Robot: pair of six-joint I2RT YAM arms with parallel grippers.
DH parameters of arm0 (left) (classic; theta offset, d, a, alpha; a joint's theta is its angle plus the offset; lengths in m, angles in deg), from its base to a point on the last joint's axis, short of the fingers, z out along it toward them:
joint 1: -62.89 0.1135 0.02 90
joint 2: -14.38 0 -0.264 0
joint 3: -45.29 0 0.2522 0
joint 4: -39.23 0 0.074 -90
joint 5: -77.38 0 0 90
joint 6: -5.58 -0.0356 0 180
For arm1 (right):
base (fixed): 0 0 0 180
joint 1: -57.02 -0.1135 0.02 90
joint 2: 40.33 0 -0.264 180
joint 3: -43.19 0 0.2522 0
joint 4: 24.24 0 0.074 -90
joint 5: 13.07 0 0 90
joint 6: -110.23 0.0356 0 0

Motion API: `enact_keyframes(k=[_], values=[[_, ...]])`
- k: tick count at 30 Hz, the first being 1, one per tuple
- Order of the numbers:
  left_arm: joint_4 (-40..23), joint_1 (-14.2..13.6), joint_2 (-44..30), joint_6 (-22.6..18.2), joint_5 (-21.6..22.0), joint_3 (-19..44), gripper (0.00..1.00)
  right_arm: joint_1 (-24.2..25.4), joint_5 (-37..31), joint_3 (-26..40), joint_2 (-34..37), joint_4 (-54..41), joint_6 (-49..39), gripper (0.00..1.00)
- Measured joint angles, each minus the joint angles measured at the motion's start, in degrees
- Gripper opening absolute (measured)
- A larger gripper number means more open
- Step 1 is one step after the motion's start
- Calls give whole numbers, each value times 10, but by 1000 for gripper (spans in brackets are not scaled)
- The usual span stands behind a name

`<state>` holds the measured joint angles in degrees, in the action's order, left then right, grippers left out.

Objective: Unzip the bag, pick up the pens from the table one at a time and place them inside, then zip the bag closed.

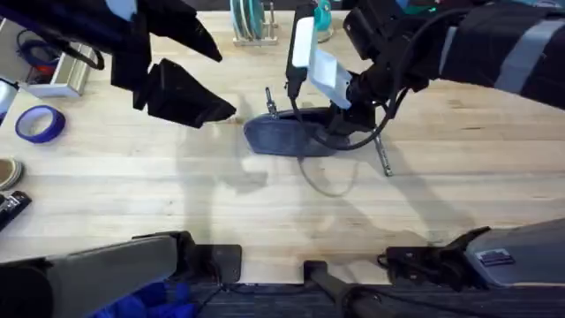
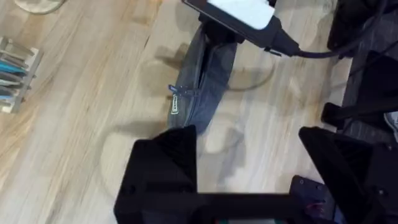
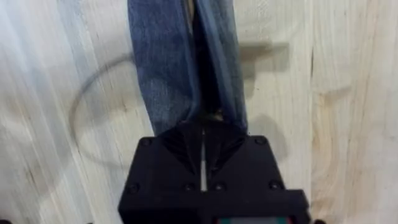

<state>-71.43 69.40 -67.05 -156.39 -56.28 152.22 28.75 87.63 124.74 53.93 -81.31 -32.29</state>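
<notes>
The grey-blue bag [image 1: 284,137] lies in the middle of the table [image 1: 132,185]. A dark slit runs along the top of the bag [image 3: 171,62]. My right gripper [image 1: 341,122] is shut on the bag's right end, where the fingertips [image 3: 203,134] pinch the fabric at the slit. The silver zipper pull is at the bag's left end. A pen [image 1: 382,153] lies to the right of the bag. My left gripper [image 1: 225,84] hovers open above the table to the left of the bag [image 2: 202,81], with nothing between its fingers [image 2: 165,168].
A purple tape roll [image 1: 40,124] and a white box [image 1: 62,78] sit at the far left. A plate rack [image 1: 252,22] and a teal bottle [image 1: 322,13] stand at the back. The shadow of my right arm's cable [image 1: 322,181] loops on the wood in front of the bag.
</notes>
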Motion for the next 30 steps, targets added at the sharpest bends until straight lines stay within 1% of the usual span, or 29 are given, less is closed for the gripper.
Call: enact_keyframes(k=[3,4,6,8,9,10,12,30], values=[[0,0,0,0,0,0,995,0,0,0,0,1,-1,145],[0,0,0,0,0,0,995,0,-1,0,0,1,0,194],[0,0,0,0,0,0,997,0,-3,2,0,1,-1,439],[0,0,0,0,0,0,996,0,-2,2,0,-1,-1,743],[0,0,0,0,0,0,995,0,-1,2,0,-2,-2,875],[0,0,0,0,0,0,996,0,0,2,0,-3,-4,962],[0,0,0,0,0,0,997,0,0,2,0,-4,-4,992],[0,0,0,0,0,0,996,-3,0,2,0,-4,-4,996]])
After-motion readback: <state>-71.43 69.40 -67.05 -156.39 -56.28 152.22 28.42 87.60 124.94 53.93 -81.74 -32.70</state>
